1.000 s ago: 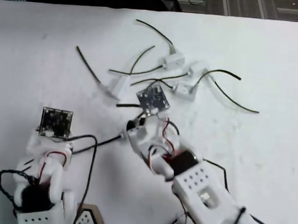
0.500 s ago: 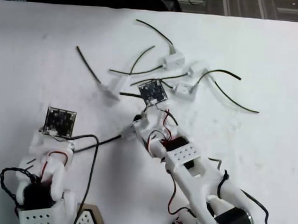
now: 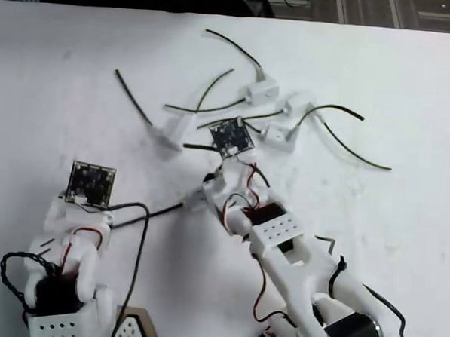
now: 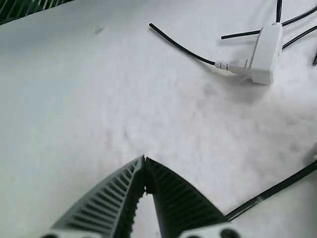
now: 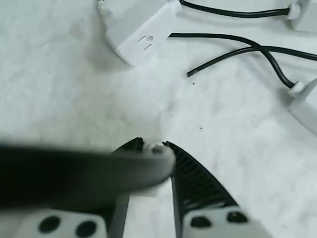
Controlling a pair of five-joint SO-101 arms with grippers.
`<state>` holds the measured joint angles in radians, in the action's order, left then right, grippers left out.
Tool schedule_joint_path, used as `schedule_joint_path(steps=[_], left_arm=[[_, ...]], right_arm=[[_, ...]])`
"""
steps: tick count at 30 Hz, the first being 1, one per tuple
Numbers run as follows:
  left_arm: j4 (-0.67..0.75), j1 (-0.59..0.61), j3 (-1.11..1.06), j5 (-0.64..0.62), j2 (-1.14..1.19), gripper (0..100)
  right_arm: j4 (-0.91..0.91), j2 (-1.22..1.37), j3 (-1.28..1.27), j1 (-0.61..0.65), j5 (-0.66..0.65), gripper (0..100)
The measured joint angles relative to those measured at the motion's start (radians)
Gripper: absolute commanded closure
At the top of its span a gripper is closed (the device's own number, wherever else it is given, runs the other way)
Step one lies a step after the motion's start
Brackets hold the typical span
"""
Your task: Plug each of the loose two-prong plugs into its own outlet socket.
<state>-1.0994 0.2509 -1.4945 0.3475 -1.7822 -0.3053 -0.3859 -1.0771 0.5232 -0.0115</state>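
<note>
The white tabletop (image 3: 410,88) carries both arms. The right gripper (image 5: 151,145), near the middle, is clamped on a two-prong plug (image 5: 148,166) that trails a black cord (image 3: 197,146). The left gripper (image 4: 144,171), toward the front left corner, is pinched closed on nothing. A white outlet socket (image 5: 141,37) lies just beyond the held plug, apart from it, with its slots showing.

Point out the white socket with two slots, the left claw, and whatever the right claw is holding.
socket (image 5: 144,43), right wrist view, its slotted face
left claw (image 4: 144,163), left wrist view, where the shut fingertips meet
plug (image 5: 158,149), right wrist view, its pale end
</note>
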Motion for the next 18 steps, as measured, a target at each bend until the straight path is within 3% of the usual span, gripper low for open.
schedule_joint_path(steps=[18], left_arm=[[0.000,0.000,0.000,0.000,0.000,98]], right_arm=[[-0.109,-0.121,-0.018,0.000,0.002,98.0]])
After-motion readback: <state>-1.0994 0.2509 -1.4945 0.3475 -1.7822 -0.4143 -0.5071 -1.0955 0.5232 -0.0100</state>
